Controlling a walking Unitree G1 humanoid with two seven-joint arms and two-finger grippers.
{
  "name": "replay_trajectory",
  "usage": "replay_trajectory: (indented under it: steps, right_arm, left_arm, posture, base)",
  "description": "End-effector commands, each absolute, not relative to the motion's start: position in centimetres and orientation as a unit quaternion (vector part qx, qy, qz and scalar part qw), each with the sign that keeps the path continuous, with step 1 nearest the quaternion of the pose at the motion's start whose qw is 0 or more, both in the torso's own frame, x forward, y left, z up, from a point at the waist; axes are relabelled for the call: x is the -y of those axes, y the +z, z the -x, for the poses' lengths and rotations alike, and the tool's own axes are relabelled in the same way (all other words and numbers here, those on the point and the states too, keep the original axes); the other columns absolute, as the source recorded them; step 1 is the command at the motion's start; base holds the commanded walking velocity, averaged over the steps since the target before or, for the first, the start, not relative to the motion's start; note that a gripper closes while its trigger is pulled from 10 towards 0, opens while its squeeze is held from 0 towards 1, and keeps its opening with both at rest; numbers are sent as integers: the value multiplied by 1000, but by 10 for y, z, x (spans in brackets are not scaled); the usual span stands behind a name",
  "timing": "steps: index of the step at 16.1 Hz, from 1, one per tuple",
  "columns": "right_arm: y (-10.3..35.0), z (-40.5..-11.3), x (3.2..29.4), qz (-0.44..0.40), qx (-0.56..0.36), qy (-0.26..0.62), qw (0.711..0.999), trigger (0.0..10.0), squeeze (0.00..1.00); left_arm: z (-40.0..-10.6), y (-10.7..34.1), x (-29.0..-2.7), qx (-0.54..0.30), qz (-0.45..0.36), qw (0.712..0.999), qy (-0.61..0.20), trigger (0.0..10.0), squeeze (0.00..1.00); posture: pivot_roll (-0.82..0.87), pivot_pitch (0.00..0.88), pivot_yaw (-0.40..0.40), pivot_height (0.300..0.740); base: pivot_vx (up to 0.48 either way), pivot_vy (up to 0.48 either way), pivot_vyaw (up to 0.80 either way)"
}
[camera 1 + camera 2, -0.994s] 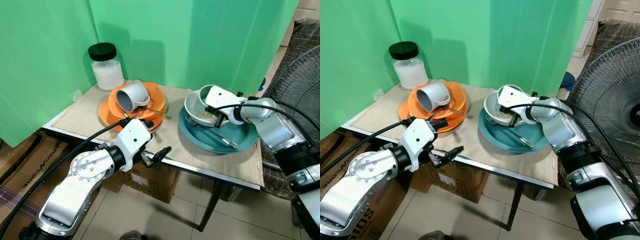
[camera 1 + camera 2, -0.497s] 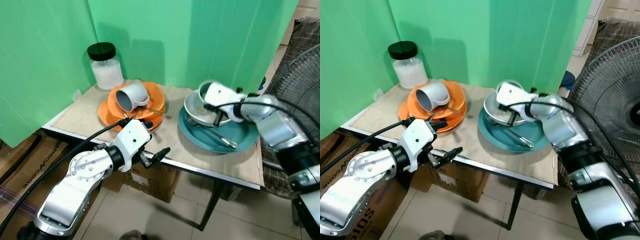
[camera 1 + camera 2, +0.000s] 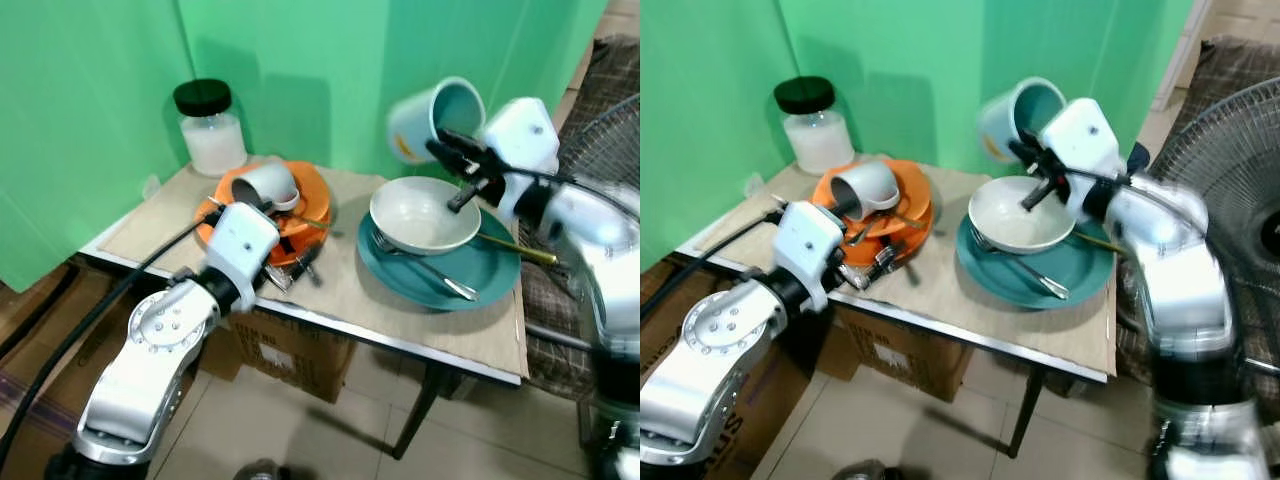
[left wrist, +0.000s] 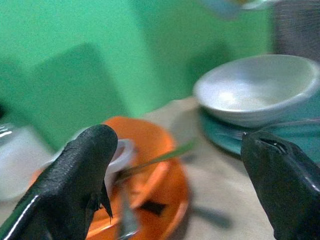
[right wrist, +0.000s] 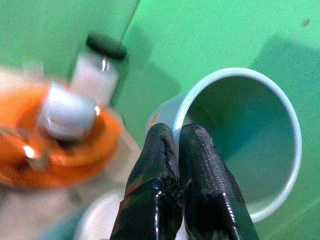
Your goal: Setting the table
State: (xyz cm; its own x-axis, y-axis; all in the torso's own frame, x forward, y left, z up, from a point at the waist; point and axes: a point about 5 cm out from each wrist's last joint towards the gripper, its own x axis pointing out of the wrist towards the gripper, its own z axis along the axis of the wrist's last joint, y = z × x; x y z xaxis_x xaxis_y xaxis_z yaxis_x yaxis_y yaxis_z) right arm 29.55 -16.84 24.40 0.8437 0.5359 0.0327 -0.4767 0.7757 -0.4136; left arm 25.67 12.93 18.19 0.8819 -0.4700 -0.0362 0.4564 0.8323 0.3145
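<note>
My right gripper (image 3: 442, 149) is shut on the rim of a teal cup (image 3: 435, 118), one finger inside it, and holds it tilted in the air above a white bowl (image 3: 425, 213). In the right wrist view the fingers (image 5: 165, 185) pinch the cup (image 5: 240, 135) wall. The bowl sits on a teal plate (image 3: 440, 270) with a fork (image 3: 432, 270) and a gold spoon (image 3: 517, 249). A pale mug (image 3: 262, 187) lies on its side on stacked orange plates (image 3: 300, 215). My left gripper (image 3: 296, 268) is open at the table's front edge, beside the orange plates.
A lidded glass jar (image 3: 210, 128) stands at the table's back left corner. A floor fan (image 3: 1230, 190) is close on the right. Cardboard boxes (image 3: 300, 355) sit under the table. A green backdrop (image 3: 300, 60) closes the far side.
My right gripper has lifted the teal cup up out of the white bowl. My left gripper has risen slightly and moved to beside the orange plates.
</note>
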Motion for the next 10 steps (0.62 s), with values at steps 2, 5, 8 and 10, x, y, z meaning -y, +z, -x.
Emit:
replay_trajectory:
  steps: [2, 5, 8, 10]
  right_arm:
    - [232, -276, 175, 188, 80, 190, 960, 10000, 0]
    - [218, -254, 179, 137, 95, 89, 982, 10000, 0]
    - [221, -251, 177, 100, 109, 35, 988, 10000, 0]
    - [228, -253, 173, 77, 122, 5, 990, 10000, 0]
  left_arm:
    - [-252, 184, -137, 23, -164, 970, -179, 10000, 0]
    - [-250, 180, -129, 26, -136, 979, -146, 10000, 0]
    - [-256, 185, -133, 50, -77, 991, -94, 10000, 0]
    - [-257, 189, -133, 71, -14, 994, -78, 10000, 0]
  posture:
    - [38, 0, 33, 740]
    - [5, 0, 53, 740]
    - [-4, 0, 47, 740]
    - [-13, 0, 38, 740]
  base:
    - [0, 0, 0]
    - [0, 0, -525]
    - [0, 0, -788]
    - [0, 0, -788]
